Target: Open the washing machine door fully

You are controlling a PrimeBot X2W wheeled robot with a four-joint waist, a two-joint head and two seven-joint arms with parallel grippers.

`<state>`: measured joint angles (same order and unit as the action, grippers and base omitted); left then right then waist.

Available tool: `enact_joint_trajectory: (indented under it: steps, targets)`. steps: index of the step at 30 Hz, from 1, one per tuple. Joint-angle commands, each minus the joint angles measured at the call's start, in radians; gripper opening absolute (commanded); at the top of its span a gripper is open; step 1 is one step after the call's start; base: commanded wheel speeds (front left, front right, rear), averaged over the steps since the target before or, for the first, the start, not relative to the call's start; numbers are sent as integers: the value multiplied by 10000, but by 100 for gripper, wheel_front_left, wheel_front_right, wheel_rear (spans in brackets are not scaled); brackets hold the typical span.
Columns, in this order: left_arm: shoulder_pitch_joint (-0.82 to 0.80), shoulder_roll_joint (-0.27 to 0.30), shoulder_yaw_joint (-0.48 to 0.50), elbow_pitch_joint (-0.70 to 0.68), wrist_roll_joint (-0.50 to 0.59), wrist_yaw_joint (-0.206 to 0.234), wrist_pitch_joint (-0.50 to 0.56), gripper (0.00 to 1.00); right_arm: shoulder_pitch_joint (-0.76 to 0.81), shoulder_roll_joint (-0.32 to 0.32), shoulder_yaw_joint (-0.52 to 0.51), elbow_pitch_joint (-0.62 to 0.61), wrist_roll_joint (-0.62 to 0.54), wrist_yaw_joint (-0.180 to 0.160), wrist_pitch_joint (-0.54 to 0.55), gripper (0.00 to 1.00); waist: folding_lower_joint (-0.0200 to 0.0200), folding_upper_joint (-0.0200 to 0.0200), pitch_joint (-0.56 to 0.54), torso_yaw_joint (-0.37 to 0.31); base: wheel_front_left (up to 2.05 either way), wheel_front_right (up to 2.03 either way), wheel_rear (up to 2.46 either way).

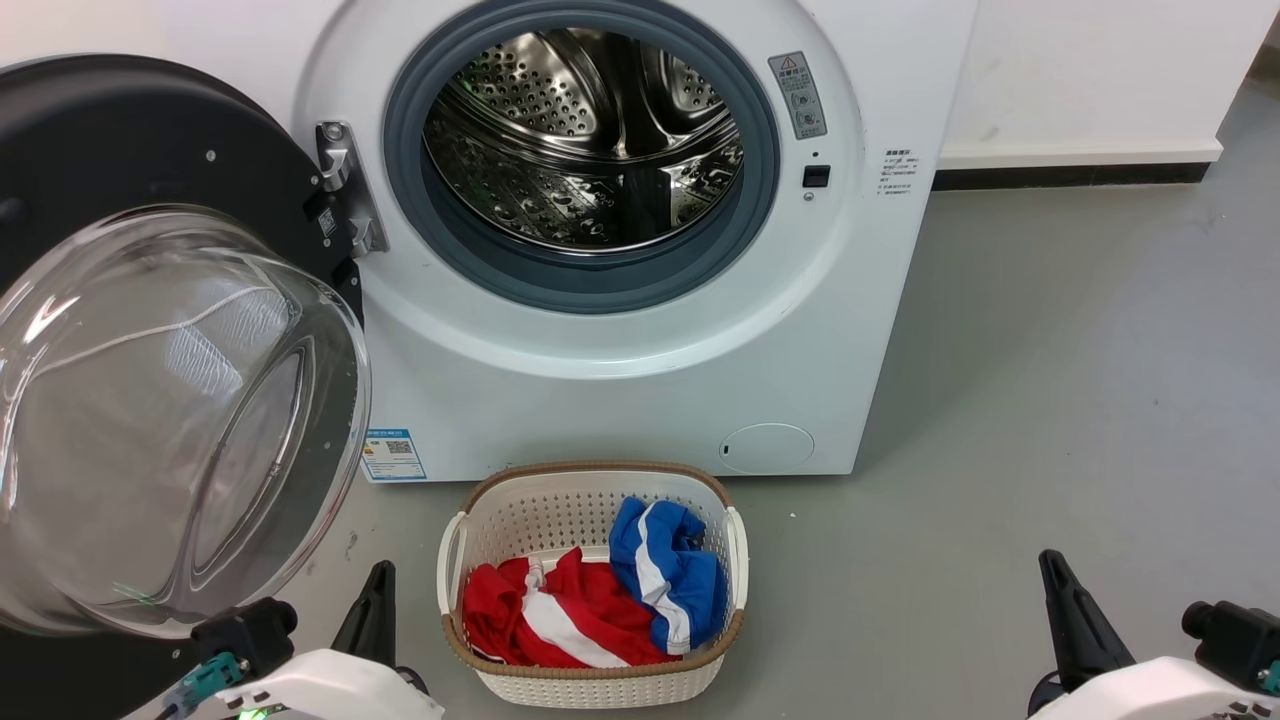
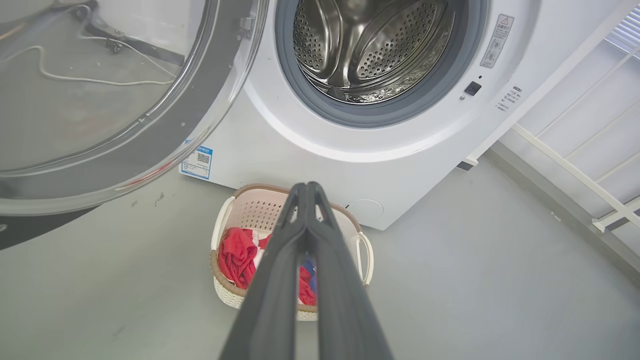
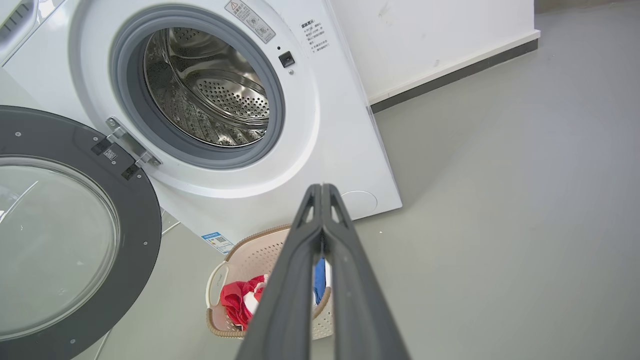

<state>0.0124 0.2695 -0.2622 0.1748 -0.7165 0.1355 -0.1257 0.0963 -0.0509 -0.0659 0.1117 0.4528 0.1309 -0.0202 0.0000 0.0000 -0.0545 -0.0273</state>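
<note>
I see one washing machine (image 1: 650, 390), top cut off. Its one washing machine door (image 1: 120, 130) hangs swung wide on my left, running past the frame edge. One basket (image 1: 560, 510) stands before the machine, holding a red garment (image 1: 540, 615) and a blue garment (image 1: 665, 580), crumpled, partly hidden. Left gripper (image 2: 305, 186) and right gripper (image 3: 321, 186): fingers pressed together, empty.

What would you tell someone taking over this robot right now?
Left gripper: shut, empty, touching nothing.
Right gripper: shut, empty, touching nothing.
Washing machine door: swung wide to the robot's left on its hinge; the drum of the washing machine is fully exposed.
Done: the door is open.
To do: perhaps a last nudge, if the hinge has travel remaining; I cannot tell.
</note>
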Motion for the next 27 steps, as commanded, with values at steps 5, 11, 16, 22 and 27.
enact_joint_trajectory:
  steps: [5,11,16,22,27]
  targets:
    - [-417,-145,414,-29,-859,-261,192,0,-451,1,-64,6,1110,-1,110,0,0,0,29,14,0,0,0]
    - [-508,-320,705,52,-1601,-484,378,0,-612,1,-102,122,2050,0,219,0,0,0,61,30,0,0,0]
    - [-576,-454,934,91,-2184,-658,530,0,-733,2,-133,217,2793,0,307,0,0,0,88,43,0,0,0]
    - [-632,-615,1195,138,-2843,-852,699,0,-857,3,-167,319,3642,0,407,0,0,0,121,58,0,0,0]
    - [-697,-739,1404,180,-3358,-1008,834,0,-974,3,-193,396,4306,-1,483,0,0,0,148,70,0,0,0]
